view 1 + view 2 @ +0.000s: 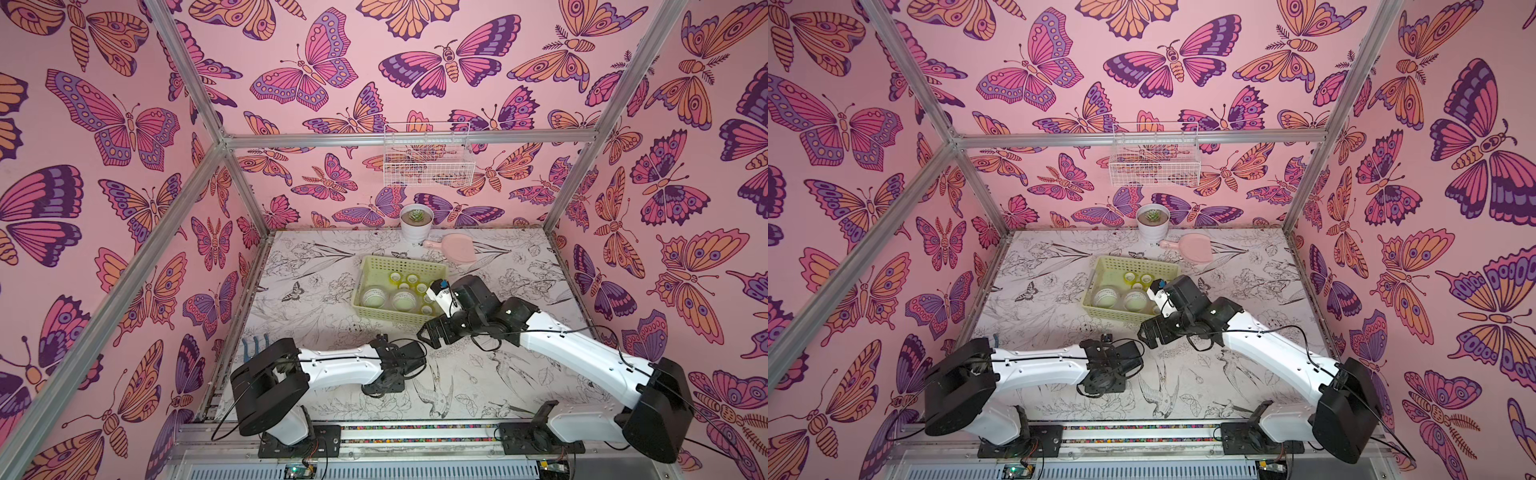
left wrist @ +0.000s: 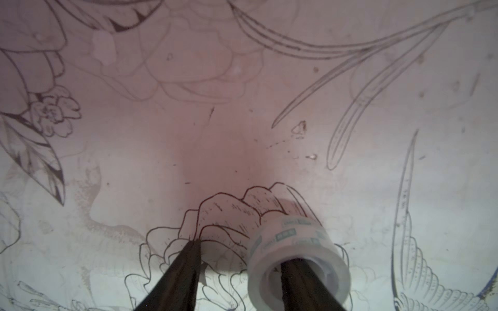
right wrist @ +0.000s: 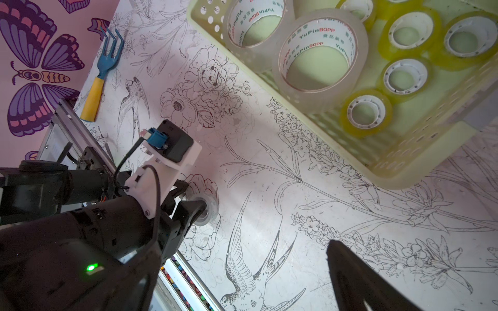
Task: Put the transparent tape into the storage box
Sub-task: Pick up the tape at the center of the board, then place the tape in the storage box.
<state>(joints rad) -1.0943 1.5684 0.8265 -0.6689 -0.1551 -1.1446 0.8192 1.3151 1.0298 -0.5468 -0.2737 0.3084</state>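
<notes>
A small colourless transparent tape roll (image 2: 293, 237) lies on the table near the front middle. My left gripper (image 2: 242, 253) points down at it, half open and closing. One finger runs through the roll's core; the other stands outside, apart from the roll. The right wrist view shows that same roll (image 3: 211, 207) under the left fingers. The pale yellow-green storage box (image 1: 390, 316) sits mid-table and holds two large clear rolls (image 1: 372, 297) and several small yellow rolls (image 1: 395, 276). My right gripper (image 1: 429, 334) hovers open by the box's front right corner, holding nothing. Both of its fingers (image 3: 358, 280) show.
A white pot with a succulent (image 1: 416, 222) and a pink scoop (image 1: 455, 247) stand behind the box. A white wire basket (image 1: 428, 160) hangs on the back wall. A blue-and-yellow garden fork (image 3: 105, 70) lies at the table's left edge.
</notes>
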